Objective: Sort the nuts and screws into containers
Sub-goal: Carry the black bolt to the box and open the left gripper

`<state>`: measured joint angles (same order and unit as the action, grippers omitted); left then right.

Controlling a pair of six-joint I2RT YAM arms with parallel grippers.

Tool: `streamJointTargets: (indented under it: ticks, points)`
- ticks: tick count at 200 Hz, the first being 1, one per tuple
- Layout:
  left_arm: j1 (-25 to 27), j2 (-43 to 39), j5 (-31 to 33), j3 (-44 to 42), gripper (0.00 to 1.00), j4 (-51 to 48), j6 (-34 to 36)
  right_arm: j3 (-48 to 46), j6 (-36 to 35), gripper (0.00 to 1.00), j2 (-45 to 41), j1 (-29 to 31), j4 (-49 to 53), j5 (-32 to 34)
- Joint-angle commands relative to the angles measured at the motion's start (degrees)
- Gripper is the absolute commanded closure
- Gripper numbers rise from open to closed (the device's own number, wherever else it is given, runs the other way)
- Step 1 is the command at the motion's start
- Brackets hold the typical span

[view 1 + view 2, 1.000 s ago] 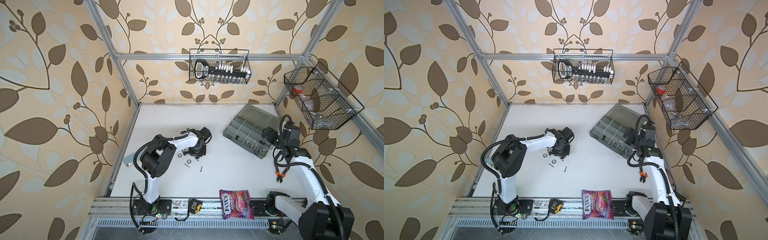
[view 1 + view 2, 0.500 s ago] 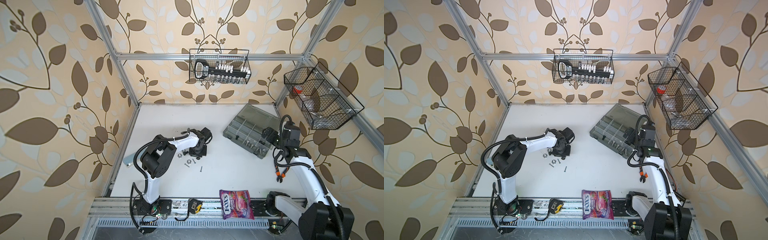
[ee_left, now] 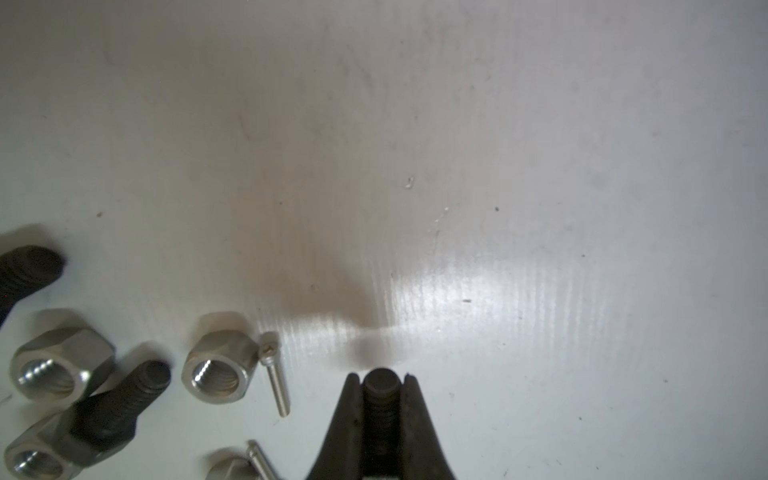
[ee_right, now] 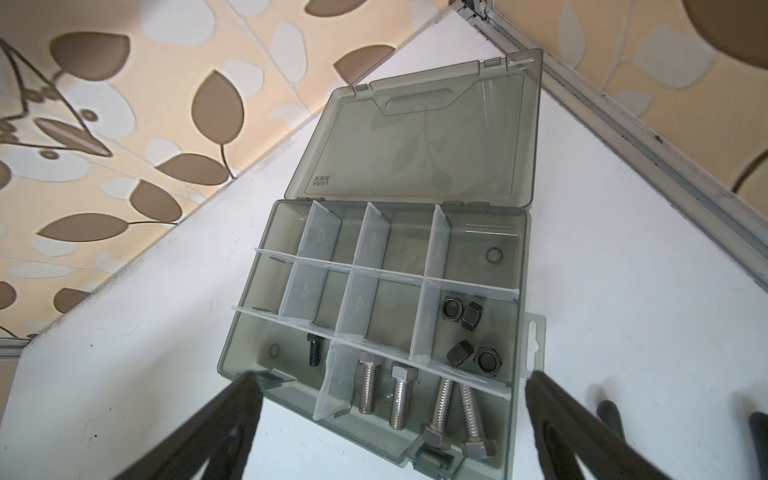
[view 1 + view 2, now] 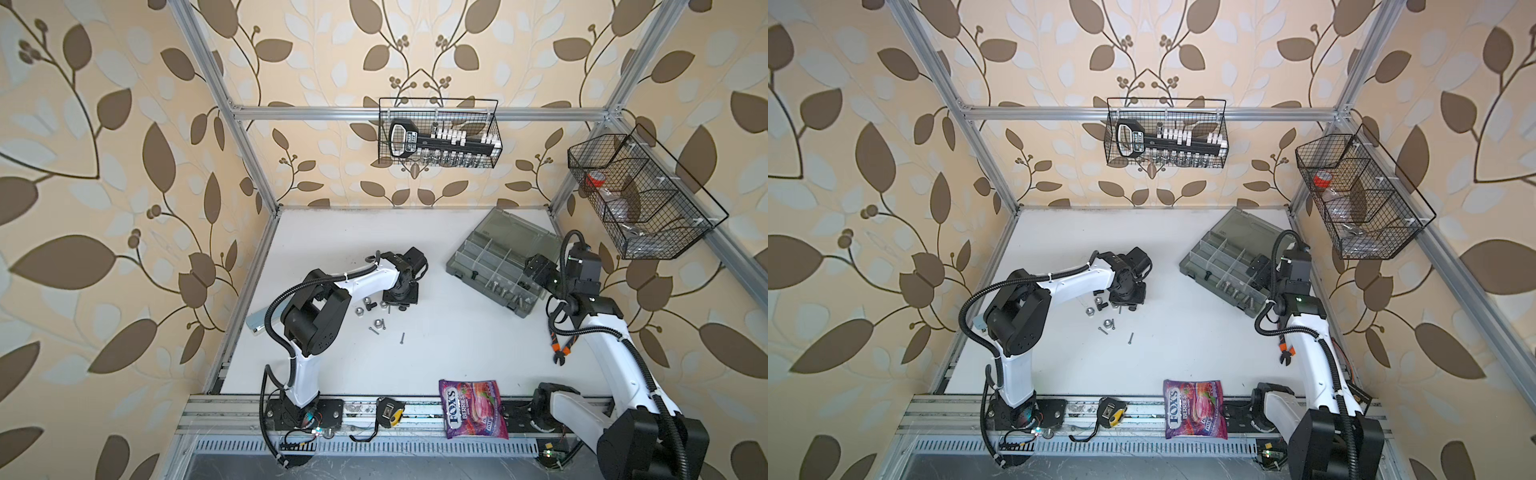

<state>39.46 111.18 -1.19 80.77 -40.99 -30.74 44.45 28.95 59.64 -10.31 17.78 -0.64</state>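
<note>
My left gripper [image 3: 381, 380] is shut on a short black screw [image 3: 380, 399], low over the white table; in both top views it [image 5: 399, 297] [image 5: 1125, 297] points down beside the loose parts. Silver nuts [image 3: 218, 370] [image 5: 378, 323], another black screw [image 3: 120, 411] and thin screws [image 3: 276, 380] [image 5: 402, 338] lie just beside it. The containers are compartments of a grey organizer box [image 4: 524, 291] [image 5: 498, 270] with its lid [image 4: 415, 137] open. They hold a black screw [image 4: 313, 353], silver screws [image 4: 368, 386] and black nuts [image 4: 461, 318]. My right gripper [image 4: 390, 390] [image 5: 536, 270] is open and empty at the box's near edge.
Orange-handled pliers [image 5: 559, 345] lie by the right arm. A candy bag [image 5: 473, 409] and a tape measure [image 5: 388, 411] sit at the front rail. Black wire baskets hang on the back wall [image 5: 436, 133] and the right wall [image 5: 640, 199]. A metal bar [image 5: 259, 322] lies at the table's left edge.
The left gripper has closed further around the black screw. It has also risen slightly and moved toward the back right, and the right arm has stayed where it was.
</note>
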Motion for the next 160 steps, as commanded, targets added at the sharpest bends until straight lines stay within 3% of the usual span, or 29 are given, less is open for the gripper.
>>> streamJointTargets:
  ticks: [1,66,123,160]
  points:
    - [0.71,0.24,-2.27,5.27,1.00,2.06,2.07,-0.85,0.28,0.00,-1.01,-0.22,-0.03,0.68]
    - [1.27,6.86,-11.48,19.72,1.00,10.46,3.50,-0.50,0.45,0.00,-1.83,-0.20,0.17,0.50]
    - [1.76,15.77,-16.56,31.00,1.00,19.39,3.20,0.61,-0.12,0.00,-2.55,-0.18,0.90,0.76]
    - [2.22,21.73,-17.78,39.69,1.00,20.02,3.15,0.89,0.03,0.00,-2.46,-0.19,0.96,0.13]
